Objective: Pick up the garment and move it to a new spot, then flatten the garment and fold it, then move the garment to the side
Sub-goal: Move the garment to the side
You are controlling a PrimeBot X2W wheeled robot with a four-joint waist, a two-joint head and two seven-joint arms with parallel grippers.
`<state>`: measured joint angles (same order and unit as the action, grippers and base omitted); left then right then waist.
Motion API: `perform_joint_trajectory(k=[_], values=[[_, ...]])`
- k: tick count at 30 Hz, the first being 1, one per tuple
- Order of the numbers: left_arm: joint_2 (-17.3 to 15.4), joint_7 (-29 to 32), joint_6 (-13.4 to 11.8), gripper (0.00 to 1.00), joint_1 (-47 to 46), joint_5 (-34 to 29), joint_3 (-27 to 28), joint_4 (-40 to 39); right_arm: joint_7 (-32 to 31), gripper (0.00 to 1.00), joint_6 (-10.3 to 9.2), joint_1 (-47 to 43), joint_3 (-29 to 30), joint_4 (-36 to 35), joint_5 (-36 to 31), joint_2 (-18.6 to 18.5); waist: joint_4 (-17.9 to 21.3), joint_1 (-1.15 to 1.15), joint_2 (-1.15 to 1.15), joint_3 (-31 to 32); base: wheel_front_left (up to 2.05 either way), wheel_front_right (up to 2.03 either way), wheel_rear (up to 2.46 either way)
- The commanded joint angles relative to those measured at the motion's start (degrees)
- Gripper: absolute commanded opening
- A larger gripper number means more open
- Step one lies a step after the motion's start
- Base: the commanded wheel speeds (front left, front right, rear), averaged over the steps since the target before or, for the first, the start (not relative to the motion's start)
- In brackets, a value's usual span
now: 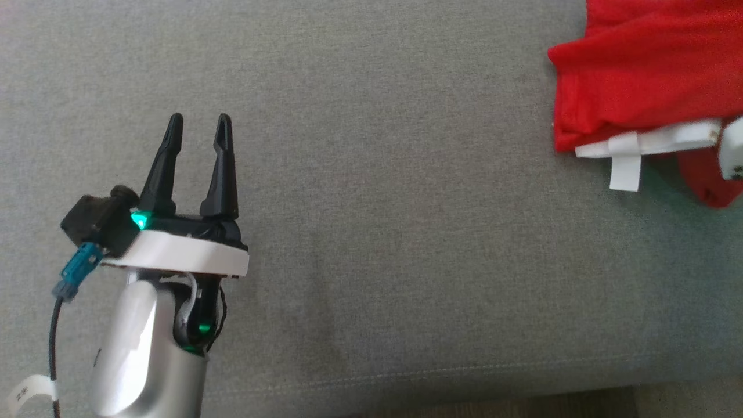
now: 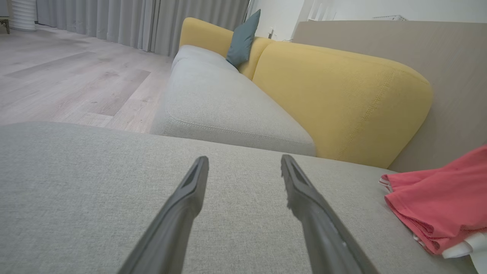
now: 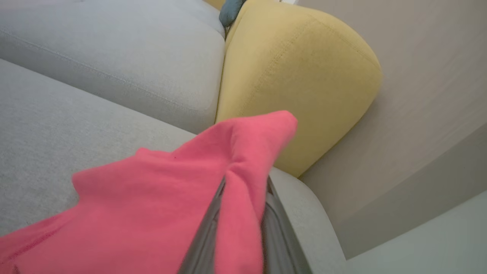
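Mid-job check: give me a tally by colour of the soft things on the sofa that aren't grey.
Red: 1, the garment
Yellow: 2, the near back cushion and the far back cushion
Teal: 1, the pillow
Total: 4

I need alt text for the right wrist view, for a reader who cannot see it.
The right gripper is shut on a fold of the red garment, held between its two dark fingers over a grey sofa seat; a yellow backrest stands behind.
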<state>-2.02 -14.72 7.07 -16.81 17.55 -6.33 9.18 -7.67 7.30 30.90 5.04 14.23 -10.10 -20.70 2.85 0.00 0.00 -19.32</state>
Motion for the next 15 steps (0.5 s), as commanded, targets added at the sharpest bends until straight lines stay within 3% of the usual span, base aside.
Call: perform_joint_trajectory(k=[1,15], values=[[-0.9,-0.3,0.2,1.0,-1.6,-0.6,2.1,-2.2,-1.1,0.0,0.19,-0.9,0.5,-3.1,-0.1,-1.5,0.2,0.0,0.0,-0.2,0.0,0.0,0.0],[-0.9,-0.3,0.4,1.0,-1.9,-1.0,1.7,-2.3,-5.9,0.0,0.19,-4.3,5.4,-6.4,0.4,-0.3,0.4,0.0,0.0,-2.0,0.0,0.0,0.0]])
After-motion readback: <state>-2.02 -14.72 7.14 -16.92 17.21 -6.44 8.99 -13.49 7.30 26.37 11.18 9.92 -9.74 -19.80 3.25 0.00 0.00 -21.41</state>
